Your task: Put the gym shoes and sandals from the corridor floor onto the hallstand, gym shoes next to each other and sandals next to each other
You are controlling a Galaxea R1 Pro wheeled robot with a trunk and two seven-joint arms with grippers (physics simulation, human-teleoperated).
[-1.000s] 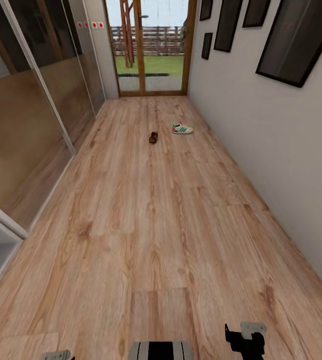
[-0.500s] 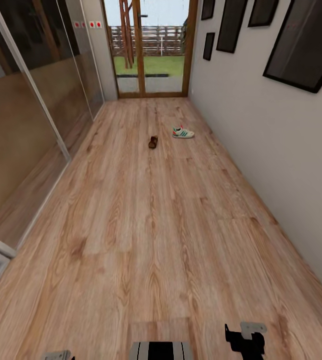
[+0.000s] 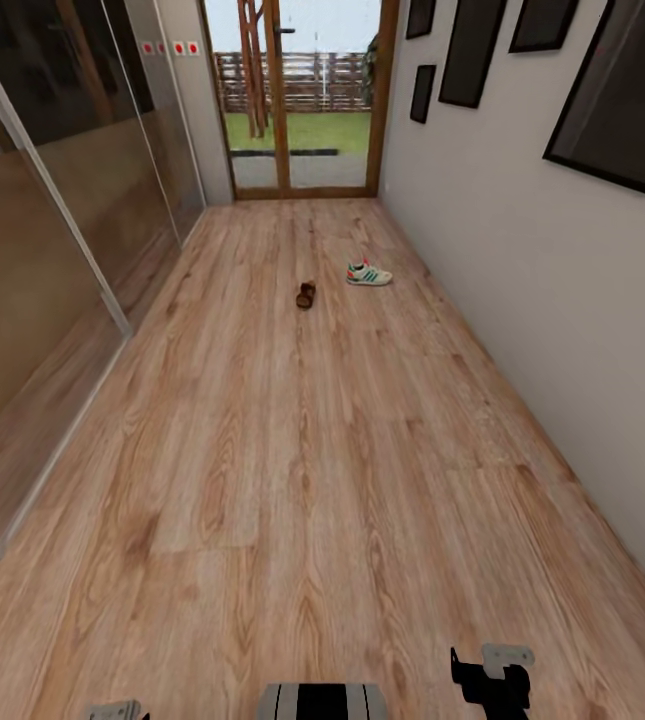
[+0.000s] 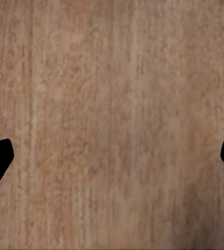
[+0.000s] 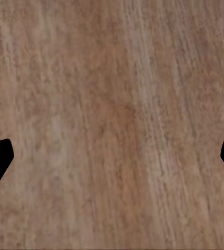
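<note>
One white sneaker with green side stripes and a red-orange heel [image 3: 368,274] lies on the light brown wood-plank corridor floor [image 3: 302,480], just short of the glazed wooden door [image 3: 302,100] at the corridor's far end and near the pale wall hung with dark picture frames [image 3: 612,95]. One dark brown woven sandal [image 3: 306,295] lies on the same floor, slightly further from the door than the sneaker, near it but apart. Only one shoe of each pair is visible. The left gripper [image 4: 112,156] stands spread, dark fingertips at opposite edges of the wrist view, bare planks between them. The right gripper [image 5: 112,156] is likewise spread over bare floor and holds nothing. Both grippers are well apart from the door-end shoes. Judged status: robot in transit, no pick begun. Risks: an over-close approach could let the base nudge or override the small sandal; the sandal's low profile could slip a spread gripper descending off-centre; the sneaker's nearness to the wall may crowd the right arm
</note>
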